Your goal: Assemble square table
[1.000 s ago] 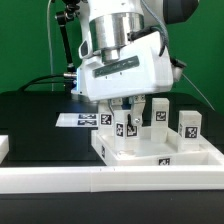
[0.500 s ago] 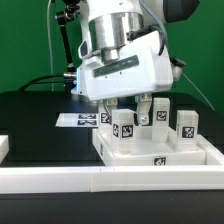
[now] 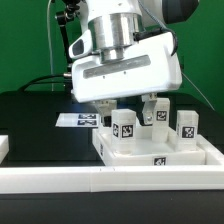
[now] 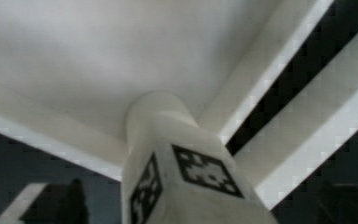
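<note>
1. Nearest in the exterior view: a long white rail [image 3: 60,181] runs across the front of the black table [image 3: 35,120].
2. Just behind the rail sits the square tabletop [image 3: 150,157], flat, raised rim up, a tag on its front edge.
3. Four legs stand upright on the tabletop: one [image 3: 123,127] at the exterior view's left, one partly hidden behind it, one [image 3: 158,112] further back in the middle, one [image 3: 188,124] at the right.
4. The gripper [image 3: 128,106] hangs above the left and middle legs, fingers spread wide, released. One fingertip [image 3: 148,100] shows just beside the middle leg's top; whether it touches, cannot tell. Nothing is gripped.
5. The wrist view looks down along a tagged leg [image 4: 179,160] standing on the tabletop [image 4: 105,50], with the rim running past it; dark fingertips sit apart at the picture's edges.
6. Behind the tabletop, the marker board [image 3: 82,121] lies flat on the table, partly hidden by the gripper body.
7. Against the earlier frames: the fingers were pinched on a leg a second ago; they have since spread, leaving the leg standing free.
</note>
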Available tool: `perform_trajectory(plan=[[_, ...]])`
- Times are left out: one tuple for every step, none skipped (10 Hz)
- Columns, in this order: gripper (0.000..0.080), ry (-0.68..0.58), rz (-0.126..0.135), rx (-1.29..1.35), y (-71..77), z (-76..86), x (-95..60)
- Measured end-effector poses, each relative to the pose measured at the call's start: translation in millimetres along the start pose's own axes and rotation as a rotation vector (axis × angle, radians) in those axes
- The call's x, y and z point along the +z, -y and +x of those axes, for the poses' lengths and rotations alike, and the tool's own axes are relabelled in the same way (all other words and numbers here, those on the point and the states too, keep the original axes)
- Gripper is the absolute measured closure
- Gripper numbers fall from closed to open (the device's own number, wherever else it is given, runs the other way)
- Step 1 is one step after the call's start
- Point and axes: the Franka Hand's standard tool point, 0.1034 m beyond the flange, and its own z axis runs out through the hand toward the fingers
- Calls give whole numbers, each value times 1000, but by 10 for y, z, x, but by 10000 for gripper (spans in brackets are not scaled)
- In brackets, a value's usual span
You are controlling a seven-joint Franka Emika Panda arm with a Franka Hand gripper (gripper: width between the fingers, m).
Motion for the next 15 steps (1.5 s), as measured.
perform_trajectory(plan=[[151,0,0,-63,-2,0,2],[151,2,-5,-161,-12,9,-5],[151,-1,-17,-297,-33,49,-33],[151,-4,-25,-402,-22,64,-46],[151,-5,-33,-497,11,57,-48],[151,-8,-37,-562,53,60,-58],[151,-8,-41,-645,62,63,-60],[151,-8,-42,-689,67,61,-60],[151,-9,-45,-769,74,59,-60],[151,-7,-46,-818,62,63,-55],[151,-4,-49,-885,25,90,-56],[151,-5,-51,-880,-16,124,-61],[151,-4,-50,-875,-14,120,-58],[263,-4,-50,-876,-15,117,-54],[400,-3,-51,-875,-18,115,-50]])
